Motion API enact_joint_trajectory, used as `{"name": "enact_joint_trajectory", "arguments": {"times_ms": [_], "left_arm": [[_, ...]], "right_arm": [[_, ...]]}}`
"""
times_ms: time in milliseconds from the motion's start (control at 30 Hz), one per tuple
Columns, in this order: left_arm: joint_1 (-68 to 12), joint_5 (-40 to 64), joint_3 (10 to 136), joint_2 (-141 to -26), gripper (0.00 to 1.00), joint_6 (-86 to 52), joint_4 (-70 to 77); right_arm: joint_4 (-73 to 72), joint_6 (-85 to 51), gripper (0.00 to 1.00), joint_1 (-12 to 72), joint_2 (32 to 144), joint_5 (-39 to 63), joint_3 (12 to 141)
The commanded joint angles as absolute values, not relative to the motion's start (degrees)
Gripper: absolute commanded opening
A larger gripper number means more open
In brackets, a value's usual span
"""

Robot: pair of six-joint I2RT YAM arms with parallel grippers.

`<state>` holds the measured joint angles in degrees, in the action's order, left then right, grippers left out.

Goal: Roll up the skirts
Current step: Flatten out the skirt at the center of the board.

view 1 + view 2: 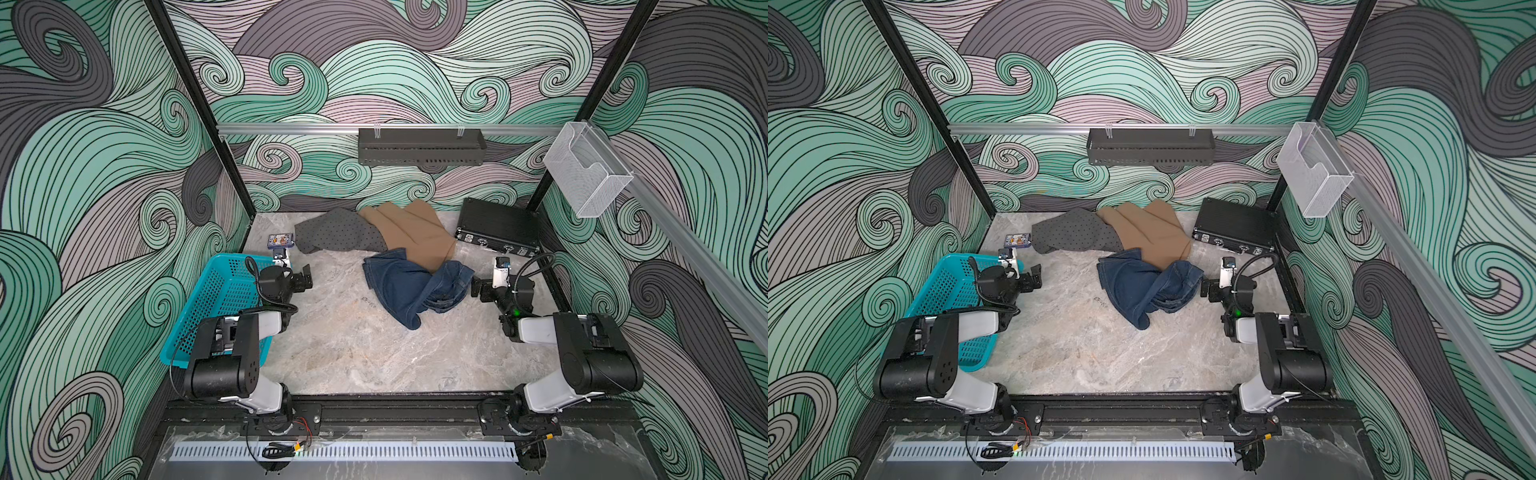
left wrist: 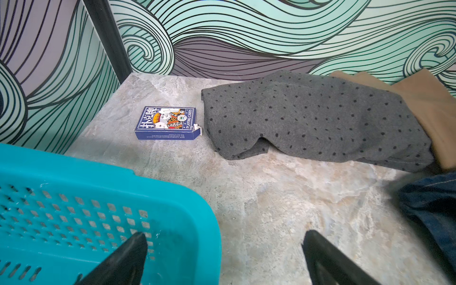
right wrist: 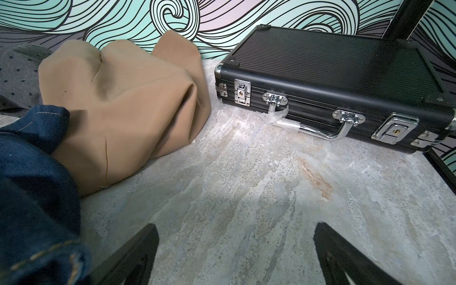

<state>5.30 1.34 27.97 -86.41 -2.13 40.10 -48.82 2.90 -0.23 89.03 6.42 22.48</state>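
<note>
Denim skirt (image 1: 409,286) logged crumpled and unrolled, near the black case (image 1: 496,226) but apart from it. Noted tan skirt (image 1: 415,232) just beside the case, touching the denim. Noted dotted grey skirt (image 1: 336,232) beyond the tan one, farthest from the case, touching the tan. Judged no rolling begun: opening step only, choosing a first garment. Found left gripper (image 2: 224,237) spread wide and empty, across the heap from the case. Found right gripper (image 3: 236,228) likewise released and empty, on the case's side of the heap, just beside the denim; contact impossible to confirm. Next, in all likelihood: draw one skirt clear, flatten it, then pinch a hem and turn it over itself.
</note>
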Motion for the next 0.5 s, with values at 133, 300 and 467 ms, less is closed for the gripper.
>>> {"name": "enact_joint_trajectory", "arguments": {"times_ms": [133, 300, 467], "left_arm": [[1.8, -9.8, 31.2, -75.3, 0.99, -3.7, 24.0], [-9.1, -15.5, 33.6, -64.3, 0.99, -0.5, 21.3], [-16.9, -0.1, 35.8, -59.9, 0.99, -9.5, 26.2]], "right_arm": [[-34.2, 2.9, 0.99, 1.9, 75.1, 2.2, 25.4], [-27.8, -4.3, 0.99, 2.2, 64.6, 3.6, 26.7], [-19.7, -29.0, 0.99, 1.8, 58.6, 3.8, 30.5]]}}
